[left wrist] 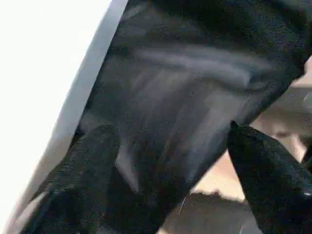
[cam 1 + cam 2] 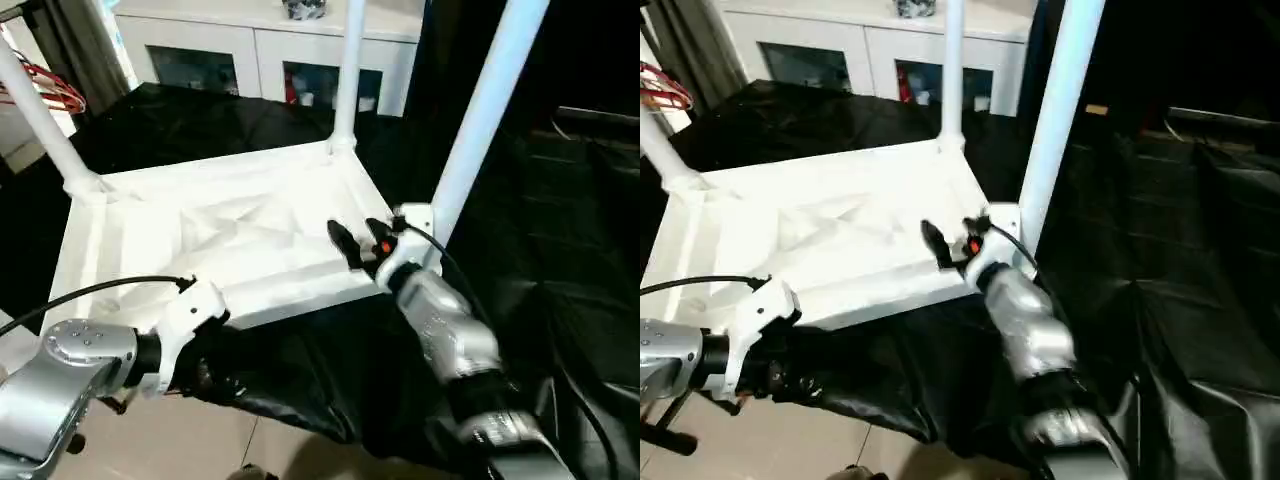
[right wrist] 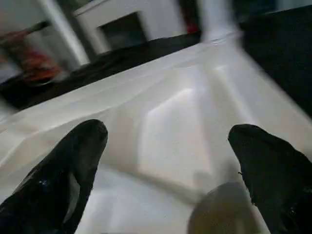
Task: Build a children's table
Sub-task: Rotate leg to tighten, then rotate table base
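Cabinet (image 2: 265, 55): white with glass doors, behind the work; small items show dimly behind the glass.
Black cloth (image 2: 560, 260): covers the table that carries the work.
Children's table (image 2: 220, 235): white plastic, upside down on the cloth, X-ribbed underside up.
Legs (image 2: 485, 110): three long white tubes stand upright in corner sockets.
Right gripper (image 2: 362, 238): fingers apart over the tabletop's near right corner, holding nothing.
Left gripper (image 1: 170, 175): fingers apart below the tabletop's near edge, against the cloth, empty.

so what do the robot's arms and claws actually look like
Both forearms are silver metal cylinders with white plastic wrist housings. A thin black cable loops to each wrist. The right claw has two tapered black fingers and an orange-red spot at its base; the left claw has black fingers too.
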Tool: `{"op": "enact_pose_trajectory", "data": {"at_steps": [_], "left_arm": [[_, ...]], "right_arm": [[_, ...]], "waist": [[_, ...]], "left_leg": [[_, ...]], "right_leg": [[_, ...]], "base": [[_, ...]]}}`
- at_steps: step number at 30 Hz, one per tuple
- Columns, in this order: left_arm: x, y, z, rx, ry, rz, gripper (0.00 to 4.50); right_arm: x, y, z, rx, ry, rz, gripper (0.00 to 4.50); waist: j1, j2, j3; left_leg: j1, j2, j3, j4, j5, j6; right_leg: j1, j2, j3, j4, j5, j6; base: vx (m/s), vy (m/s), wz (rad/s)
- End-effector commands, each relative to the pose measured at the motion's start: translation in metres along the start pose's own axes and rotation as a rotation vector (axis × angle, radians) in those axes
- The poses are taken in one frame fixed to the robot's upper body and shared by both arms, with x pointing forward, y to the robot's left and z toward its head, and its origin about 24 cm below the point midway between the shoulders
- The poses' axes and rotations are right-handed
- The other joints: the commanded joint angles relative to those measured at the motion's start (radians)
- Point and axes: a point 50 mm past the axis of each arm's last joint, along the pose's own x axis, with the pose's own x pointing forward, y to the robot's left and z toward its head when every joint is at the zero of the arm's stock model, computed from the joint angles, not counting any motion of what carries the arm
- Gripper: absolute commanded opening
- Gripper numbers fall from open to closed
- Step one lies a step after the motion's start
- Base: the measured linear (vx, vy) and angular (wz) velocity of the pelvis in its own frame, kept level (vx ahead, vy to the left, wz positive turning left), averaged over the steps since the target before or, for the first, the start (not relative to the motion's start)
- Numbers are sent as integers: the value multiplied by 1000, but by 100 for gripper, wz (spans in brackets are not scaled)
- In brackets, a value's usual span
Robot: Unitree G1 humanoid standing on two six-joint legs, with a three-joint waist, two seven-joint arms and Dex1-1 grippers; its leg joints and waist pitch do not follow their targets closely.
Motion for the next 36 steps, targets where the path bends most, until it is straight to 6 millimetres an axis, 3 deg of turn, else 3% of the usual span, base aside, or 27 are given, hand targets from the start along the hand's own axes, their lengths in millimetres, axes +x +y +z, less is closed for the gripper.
{"op": "enact_pose_trajectory", "data": {"at_steps": [1,4,8,11,18,24,27,28,30,31,32,36], "left_arm": [[-1,2,-3,6,32,26,428],[-4,7,-6,22,59,67,442],[-4,10,-6,30,59,96,442],[-5,17,-2,50,58,135,442],[-1,33,9,101,24,227,442],[14,41,19,129,-19,249,442],[23,40,23,137,-43,233,442],[25,40,24,142,-48,231,442],[34,39,25,167,-57,226,442],[37,39,26,181,-60,226,442],[39,37,27,182,-87,211,442],[34,25,37,146,-257,116,442]], "right_arm": [[-2,-18,6,0,-36,-105,450],[-1,-36,16,-8,-66,-199,450],[-1,-44,23,-17,-85,-230,450],[-3,-64,39,-30,-133,-310,450],[-11,-93,62,-47,-196,-412,450],[-24,-118,75,-57,-226,-517,450],[-30,-127,78,-58,-237,-561,450],[-31,-129,79,-59,-241,-574,450],[-36,-135,81,-60,-249,-600,450],[-37,-136,81,-61,-252,-607,450],[-38,-137,81,-63,-253,-608,450],[-36,-131,75,-106,-232,-540,450]], "waist": [[-7,16,-64],[-6,16,-68],[-6,13,-70],[-3,17,-69],[-4,14,-66],[-1,12,-73],[-1,10,-75],[0,18,-76],[-2,11,-74],[-1,16,-73],[-1,15,-74],[-4,14,-75]], "left_leg": [[39,57,-29,-74,-202,-33],[32,55,-30,-73,-168,-30],[26,52,-29,-67,-146,-14],[29,53,-28,-64,-161,-14],[29,51,-30,-62,-232,-32],[23,48,-30,-55,-179,-13],[18,48,-30,-53,-162,-5],[19,48,-30,-51,-160,-1],[17,46,-29,-51,-172,8],[18,46,-29,-50,-178,9],[17,47,-30,-50,-181,9],[14,46,-29,-48,-170,16]], "right_leg": [[30,-81,62,-67,-163,-175],[38,-78,58,-57,-96,-175],[42,-80,58,-54,-65,-181],[39,-80,58,-57,-84,-184],[39,-79,58,-63,-179,-171],[44,-78,55,-56,-111,-188],[48,-78,53,-51,-81,-198],[47,-78,52,-51,-72,-203],[48,-78,51,-56,-88,-205],[48,-79,52,-59,-109,-201],[49,-80,51,-60,-119,-200],[50,-81,50,-58,-114,-207]], "base": [[0,0,0],[0,0,0],[0,0,0],[0,0,0],[0,0,0],[0,0,0],[0,0,0],[0,0,0],[0,0,0],[0,0,0],[0,0,0],[0,0,0]]}}
